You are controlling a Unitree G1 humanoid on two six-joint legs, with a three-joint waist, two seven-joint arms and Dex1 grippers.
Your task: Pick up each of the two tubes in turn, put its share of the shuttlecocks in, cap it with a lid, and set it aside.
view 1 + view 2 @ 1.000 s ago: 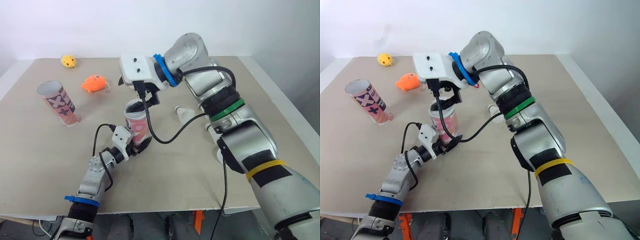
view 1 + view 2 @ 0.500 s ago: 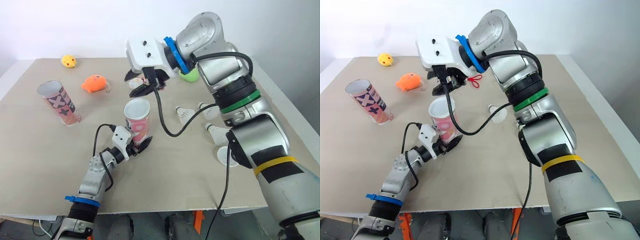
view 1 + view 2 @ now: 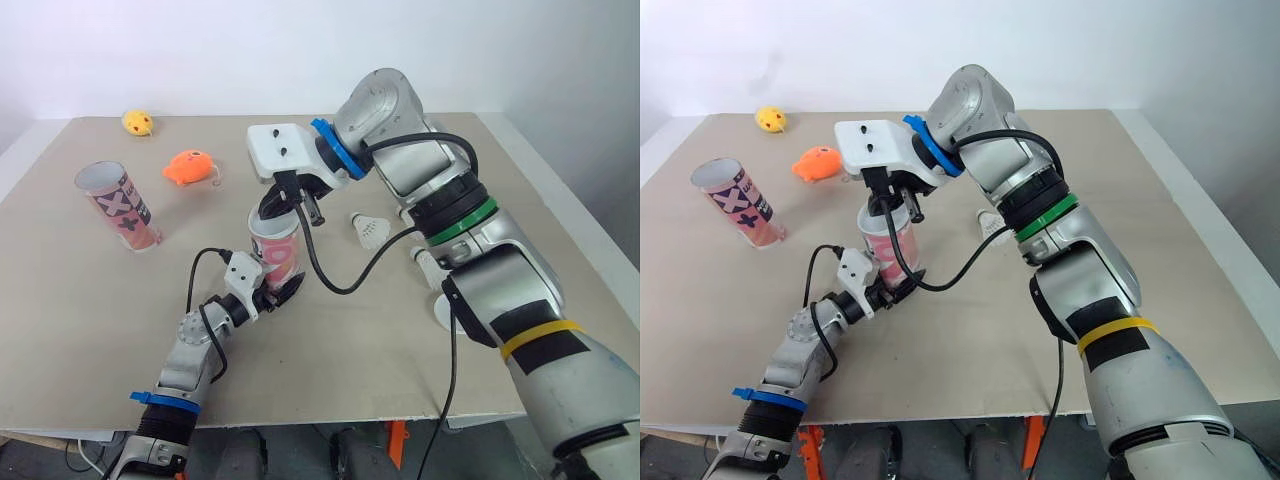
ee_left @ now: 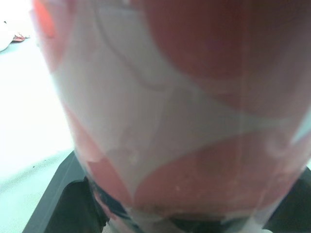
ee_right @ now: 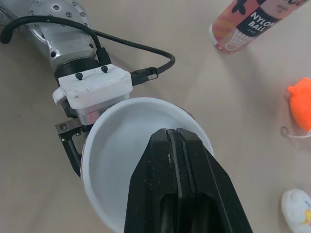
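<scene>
Beige tabletop [image 3: 80, 330] with pale edge; plain white wall [image 3: 200, 50] behind; grey floor [image 3: 612, 170] at right

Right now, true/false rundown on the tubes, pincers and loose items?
1. The left pincer grips the pink tube near its base. True.
2. The right pincer is wide open above it. False: it is shut, over the tube's open mouth.
3. The second tube is capped. False: its top is open.
4. A shuttlecock lies on the table. True.
5. The orange toy is inside a tube. False: it lies on the table.
</scene>
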